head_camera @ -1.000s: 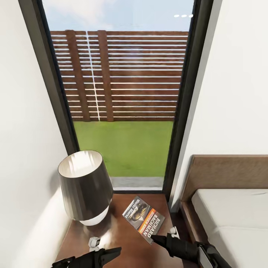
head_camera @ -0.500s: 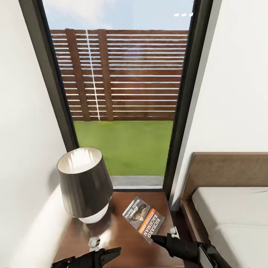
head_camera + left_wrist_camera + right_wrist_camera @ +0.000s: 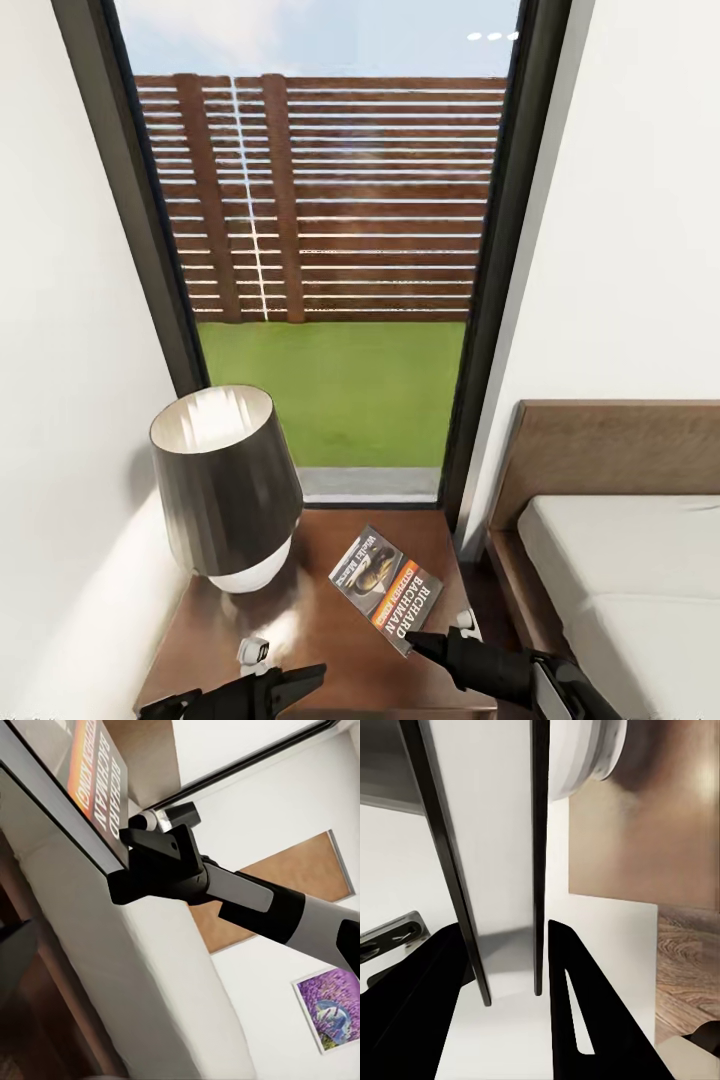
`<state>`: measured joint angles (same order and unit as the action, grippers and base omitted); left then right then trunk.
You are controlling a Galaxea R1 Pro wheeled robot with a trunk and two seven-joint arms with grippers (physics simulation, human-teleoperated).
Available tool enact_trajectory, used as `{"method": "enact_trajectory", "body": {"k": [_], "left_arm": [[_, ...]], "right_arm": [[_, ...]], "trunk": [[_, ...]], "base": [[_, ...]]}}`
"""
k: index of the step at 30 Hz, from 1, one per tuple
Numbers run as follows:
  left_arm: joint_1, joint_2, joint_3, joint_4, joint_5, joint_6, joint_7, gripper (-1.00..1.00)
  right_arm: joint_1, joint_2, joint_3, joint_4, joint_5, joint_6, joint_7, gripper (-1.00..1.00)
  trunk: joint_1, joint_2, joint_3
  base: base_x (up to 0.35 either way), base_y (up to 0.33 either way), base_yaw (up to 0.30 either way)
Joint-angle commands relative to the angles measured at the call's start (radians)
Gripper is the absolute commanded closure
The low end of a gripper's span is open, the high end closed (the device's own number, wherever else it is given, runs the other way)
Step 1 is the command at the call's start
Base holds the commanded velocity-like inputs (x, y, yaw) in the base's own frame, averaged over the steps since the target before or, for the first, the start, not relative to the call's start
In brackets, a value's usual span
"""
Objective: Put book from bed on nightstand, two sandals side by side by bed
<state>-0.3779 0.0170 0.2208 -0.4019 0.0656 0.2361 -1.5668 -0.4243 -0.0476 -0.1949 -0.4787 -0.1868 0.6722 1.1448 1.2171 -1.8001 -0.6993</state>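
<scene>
- I count one book (image 3: 386, 588), held in my right gripper above the nightstand (image 3: 310, 640) at lower centre of the head view, cover up, "RICHARD" legible beside its orange band.
- My right gripper (image 3: 418, 641) sits at the book's near corner at the bottom of the frame; in the right wrist view its two dark fingers (image 3: 566, 997) stand apart with the book between them.
- My left gripper (image 3: 300, 680) reaches in at lower left over the nightstand's near edge; I cannot tell whether it is spread or closed.
- One lamp (image 3: 226, 490) with a dark shade stands on the nightstand left of the book, apart from it.
- One bed (image 3: 630, 570), white mattress on a brown frame, fills the lower right.
- A tall dark-framed window (image 3: 320, 250) rises behind, showing grass and a slatted fence.
</scene>
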Motion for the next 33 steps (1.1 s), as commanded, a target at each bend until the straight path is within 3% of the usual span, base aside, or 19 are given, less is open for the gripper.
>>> {"method": "enact_trajectory", "body": {"k": [1, 9, 16, 33], "left_arm": [[-0.001, 0.0, 0.002, 0.0, -0.001, 0.011, -0.004, -1.0], [-0.001, 0.0, 0.003, 0.0, -0.001, 0.009, -0.004, -1.0], [-0.001, 0.0, 0.003, 0.0, -0.001, 0.009, -0.004, -1.0], [-0.001, 0.0, 0.003, 0.0, -0.001, 0.009, -0.004, -1.0]], "right_arm": [[-0.001, 0.0, -0.001, 0.0, -0.005, 0.007, 0.001, 1.0], [-0.001, 0.0, -0.001, 0.0, -0.005, 0.007, 0.001, 1.0], [-0.001, 0.0, -0.001, 0.0, -0.005, 0.007, 0.002, 1.0], [-0.001, -0.001, -0.001, 0.0, -0.008, 0.008, 0.004, 1.0]], "trunk": [[0.004, -0.008, -0.004], [0.034, -0.064, -0.029], [0.034, -0.064, -0.029], [0.096, -0.176, -0.079]], "base": [[0.0, 0.0, 0.0], [0.0, 0.0, 0.0], [0.0, 0.0, 0.0], [0.0, 0.0, 0.0]]}}
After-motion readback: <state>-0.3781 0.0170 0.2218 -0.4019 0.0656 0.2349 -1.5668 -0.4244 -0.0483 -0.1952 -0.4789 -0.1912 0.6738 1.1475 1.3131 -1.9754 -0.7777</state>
